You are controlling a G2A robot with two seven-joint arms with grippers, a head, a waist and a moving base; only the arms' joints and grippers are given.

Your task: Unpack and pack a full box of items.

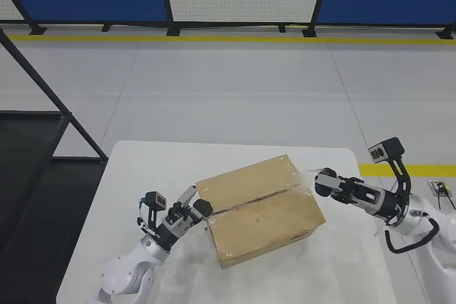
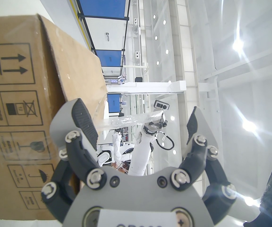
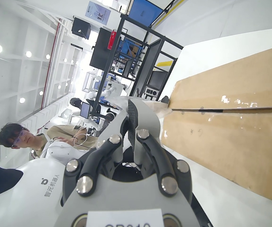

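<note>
On the surface (image 1: 137, 175), the box (image 1: 258, 209) is sitting closed, its flaps meeting at the seam. The right pincer (image 3: 130, 106) is pinching shut on clear tape (image 2: 131, 120) that is stretching from the box's end. The left pincer (image 1: 197, 201) is gaping wide and holding nothing, just beside the opposite end.

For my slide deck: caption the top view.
Right gripper pinches clear tape strip lifted off the closed cardboard box; open left gripper sits at the box's other end.
</note>
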